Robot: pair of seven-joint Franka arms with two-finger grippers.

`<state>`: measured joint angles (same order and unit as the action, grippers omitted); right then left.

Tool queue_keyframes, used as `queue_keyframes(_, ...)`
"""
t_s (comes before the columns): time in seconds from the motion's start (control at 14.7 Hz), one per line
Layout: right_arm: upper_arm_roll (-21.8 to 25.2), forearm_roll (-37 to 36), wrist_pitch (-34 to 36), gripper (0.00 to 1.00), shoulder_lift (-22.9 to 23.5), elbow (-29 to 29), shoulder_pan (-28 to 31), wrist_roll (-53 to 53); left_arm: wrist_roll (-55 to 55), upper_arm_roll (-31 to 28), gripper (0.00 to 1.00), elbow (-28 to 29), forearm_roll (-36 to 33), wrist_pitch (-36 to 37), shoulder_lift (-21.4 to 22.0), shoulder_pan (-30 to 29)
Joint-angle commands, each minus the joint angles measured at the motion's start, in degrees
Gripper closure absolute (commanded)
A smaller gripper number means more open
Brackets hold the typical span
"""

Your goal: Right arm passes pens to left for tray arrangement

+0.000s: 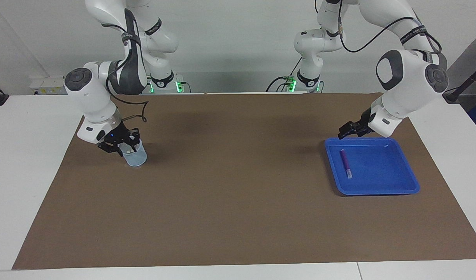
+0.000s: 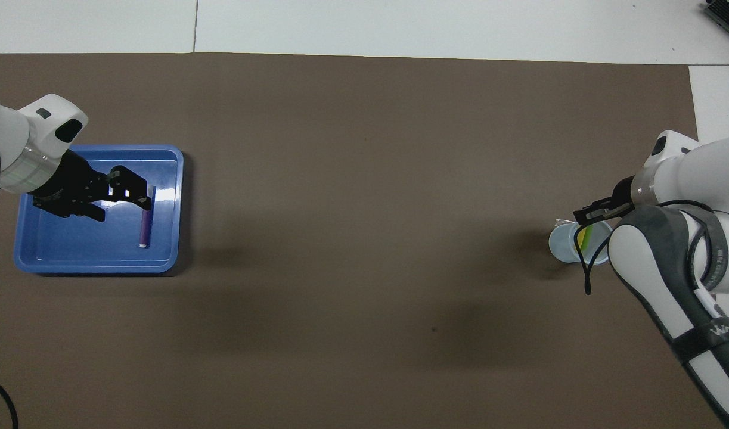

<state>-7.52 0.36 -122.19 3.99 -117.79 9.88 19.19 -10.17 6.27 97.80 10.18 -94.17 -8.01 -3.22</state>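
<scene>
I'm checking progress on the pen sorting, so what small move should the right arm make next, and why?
Probably closing the right gripper on a pen in the cup: it sits at the cup's mouth, the yellow and green pens are inside, and only the purple pen lies in the tray.

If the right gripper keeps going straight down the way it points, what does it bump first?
Probably the pale blue cup: the right gripper sits right at its rim, above the yellow pen inside. Depth is unclear.
</scene>
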Motion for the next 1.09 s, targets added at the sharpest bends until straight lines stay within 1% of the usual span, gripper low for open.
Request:
queue_keyframes(0.0,-0.3,0.5,-0.7,0.54,0.0,-0.5,-2.2,-3.5,-5.8,1.3,0.10,-2.7,2.6,3.6,0.2,0.3)
queue_keyframes(0.2,-0.4,2.8,-2.3,0.50,0.4,-0.2,-4.0,-3.5,-10.2,2.1,0.10,-2.8,3.8,3.9,3.2,0.8)
queue_keyframes(0.34,-0.3,4.0,-3.1,0.50,0.5,-0.2,-4.6,-3.2,-14.2,2.0,0.10,-2.8,6.9,3.9,4.6,0.7)
queue_keyframes(0.41,-0.3,4.0,-3.1,0.50,0.4,-0.4,-4.4,-2.7,-17.4,1.9,0.10,-2.9,8.8,3.7,4.9,0.6)
queue_keyframes(0.55,-0.3,4.0,-3.6,0.50,0.5,-0.6,-3.8,-0.5,-22.4,2.2,0.11,-2.7,9.7,3.4,6.0,0.8)
queue_keyframes(0.61,-0.3,4.0,-4.9,0.50,0.6,-0.8,-3.7,0.9,-24.4,2.2,0.11,-2.5,10.3,3.4,6.4,0.8)
queue_keyframes(0.75,-0.3,4.0,-6.0,0.47,0.7,-1.0,-3.7,1.7,-28.7,2.2,0.12,-2.3,12.8,3.0,7.0,0.8)
queue_keyframes(0.89,-0.2,4.0,-6.2,0.45,0.8,-1.2,-3.4,3.1,-30.1,2.2,0.12,-2.3,13.4,2.8,7.4,0.8)
queue_keyframes(1.02,-0.3,4.0,-8.4,0.43,0.8,-2.4,-2.5,5.3,-32.5,2.2,0.12,-2.3,14.2,2.0,7.7,0.8)
